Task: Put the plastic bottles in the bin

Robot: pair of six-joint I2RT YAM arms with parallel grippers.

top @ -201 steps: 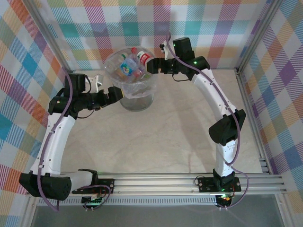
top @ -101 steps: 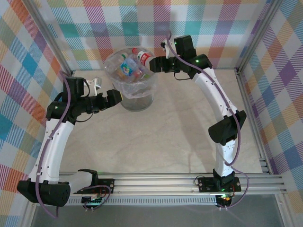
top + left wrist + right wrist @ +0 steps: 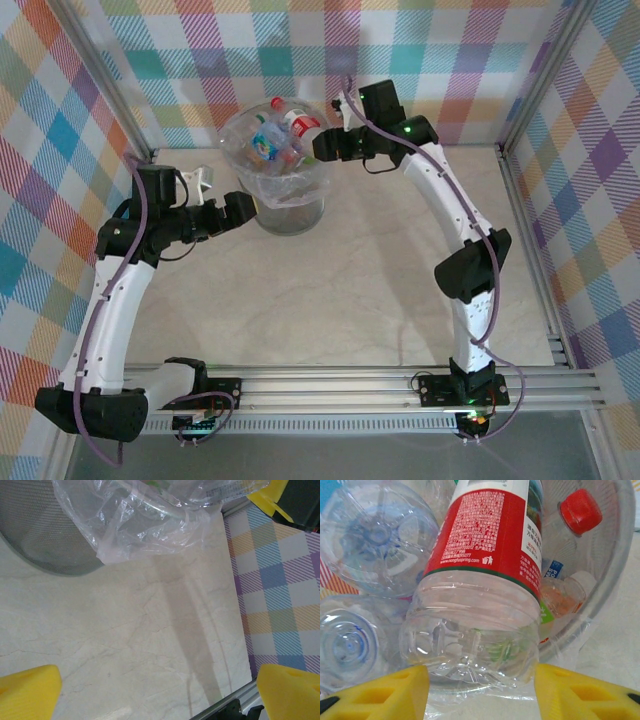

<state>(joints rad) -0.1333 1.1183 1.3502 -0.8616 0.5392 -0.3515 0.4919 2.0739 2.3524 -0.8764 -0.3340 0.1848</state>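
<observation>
**k_tom:** Where was that last bottle when you paused the feed, and which way was it lying?

**me:** The red-label bottle [image 3: 485,535] was up on the heap at the bin's [image 3: 290,205] rim, on its 2 o'clock side seen from overhead. The bin itself sat around 11 o'clock from the middle of the table [image 3: 380,290]. The bottle's base faced my right gripper [image 3: 322,147], and as far as I could read it, the long axis ran off toward 10 o'clock across the pile. On the right wrist cam the base faced me and the label headed up to 12.

**k_tom:** So were you gripping it?

**me:** Honestly couldn't tell. The yellow fingers [image 3: 380,690] sat either side of the base, right up against it, but I couldn't see if they were actually pinching.

The left gripper [image 3: 245,207] was spread wide with nothing in it, just beside the bin's wall at its 8 o'clock.

The other plastic bottles [image 3: 370,535] were in the bin too. Two had their clear bases toward the cam, at 9 o'clock of the red-label one, and there was a red cap [image 3: 580,511] at 1 o'clock. The liner [image 3: 150,525] hung crumpled over the rim.
</observation>
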